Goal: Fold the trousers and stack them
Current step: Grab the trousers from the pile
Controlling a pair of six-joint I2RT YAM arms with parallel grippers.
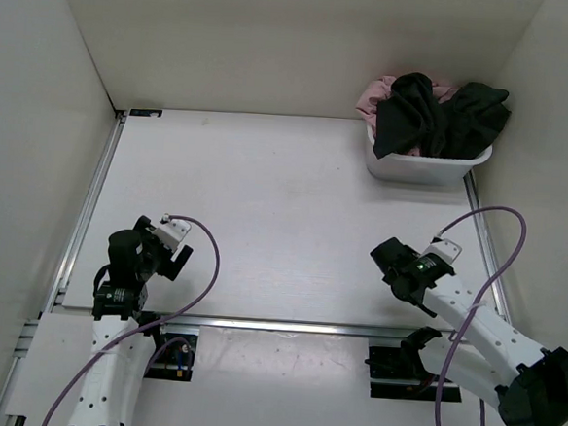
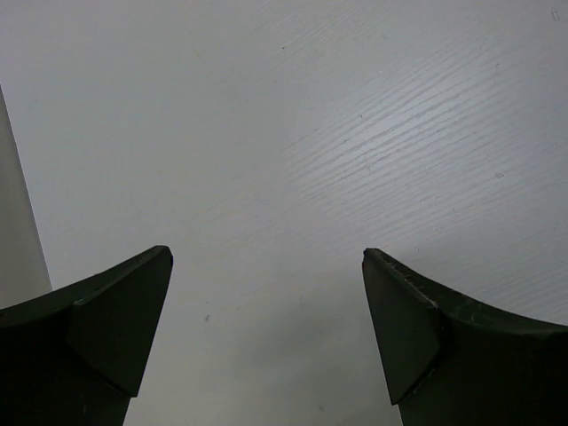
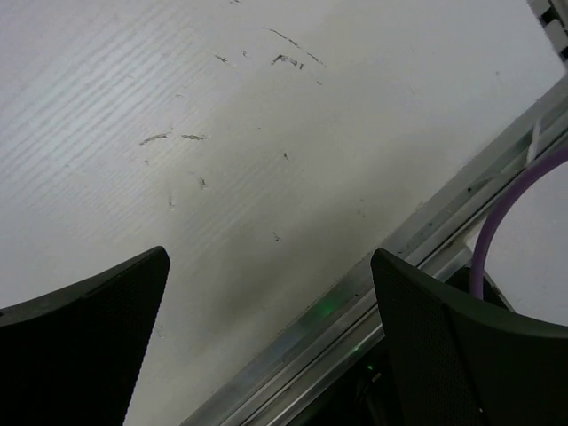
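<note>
Near-left corner, left pincer (image 1: 126, 248): hangs low over the tabletop (image 1: 285, 194), jaws spread wide, gripping nothing.
Left wrist view: the left pincer (image 2: 266, 257) shows two dark fingertips (image 2: 115, 319) well apart, with only pale wood-grain tabletop (image 2: 337, 115) between them and a strip of white wall at the left edge.
Near-right side, right pincer (image 1: 395, 262): close above the tabletop by its front edge, jaws also wide apart and holding nothing.
Right wrist view: the right pincer (image 3: 269, 257) frames the tabletop (image 3: 133, 80), which bears dark scuff marks (image 3: 286, 60). A metal rail (image 3: 399, 257) runs along the edge, and a purple cable (image 3: 506, 213) curves past it.
Far-right corner, tub (image 1: 423, 170): a white plastic tub standing on the tabletop against the back wall.
Tub contents, trousers (image 1: 437, 116): black fabric crumpled in a heap, piled above the rim and drooping over its front and right edges. They are unfolded and well apart from both pincers.
Tub contents, pink garment (image 1: 375, 91): peeks out at the back left, under the trousers.
Top view only: the tub and its clothes show here alone; neither wrist view reaches them.
Wrist views only: the scuff marks are plain there but too small to make out from above.
</note>
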